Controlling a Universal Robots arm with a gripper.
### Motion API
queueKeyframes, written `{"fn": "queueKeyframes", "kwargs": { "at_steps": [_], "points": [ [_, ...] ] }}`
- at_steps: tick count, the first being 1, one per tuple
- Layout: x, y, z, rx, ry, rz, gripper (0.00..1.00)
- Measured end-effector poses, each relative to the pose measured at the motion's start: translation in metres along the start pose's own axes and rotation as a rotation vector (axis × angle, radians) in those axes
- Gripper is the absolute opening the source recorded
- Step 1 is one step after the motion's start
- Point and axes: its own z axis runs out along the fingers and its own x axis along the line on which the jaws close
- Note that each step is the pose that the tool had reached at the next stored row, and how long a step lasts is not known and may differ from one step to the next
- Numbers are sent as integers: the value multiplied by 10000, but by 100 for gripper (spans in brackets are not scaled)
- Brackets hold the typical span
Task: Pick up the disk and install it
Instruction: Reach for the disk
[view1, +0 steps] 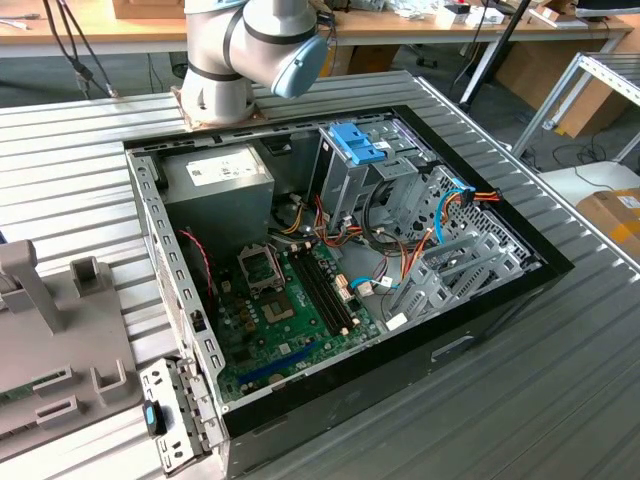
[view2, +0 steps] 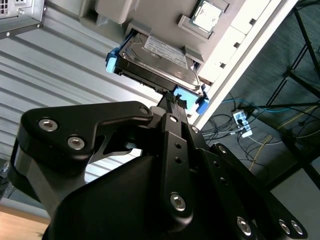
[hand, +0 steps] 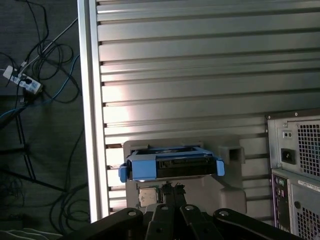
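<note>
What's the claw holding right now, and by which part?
Cannot tell. The claw is at the blue-railed end of the flat dark rectangular hard drive.

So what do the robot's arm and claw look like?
The arm is made of chunky, light grey rounded tubes, with a pale blue round cap on one joint. In the second wrist view, the claw is matte black, built from flat angular bars dotted with shiny silver screws.

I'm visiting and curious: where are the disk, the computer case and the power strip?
the disk (view2: 160, 52): second wrist view, its labelled flat face.
the computer case (view1: 450, 328): exterior view, its black side rim.
the power strip (hand: 22, 80): first wrist view, its white body.
</note>
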Motion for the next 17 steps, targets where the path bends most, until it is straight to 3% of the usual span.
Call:
{"fn": "queueKeyframes", "kwargs": {
  "at_steps": [7, 12, 17],
  "points": [
    [111, -9, -2, 0, 0, -1, 11],
    [142, 10, 4, 1, 11, -53, 11],
    [177, 30, 46, 60, 160, -185, 11]
  ]
}}
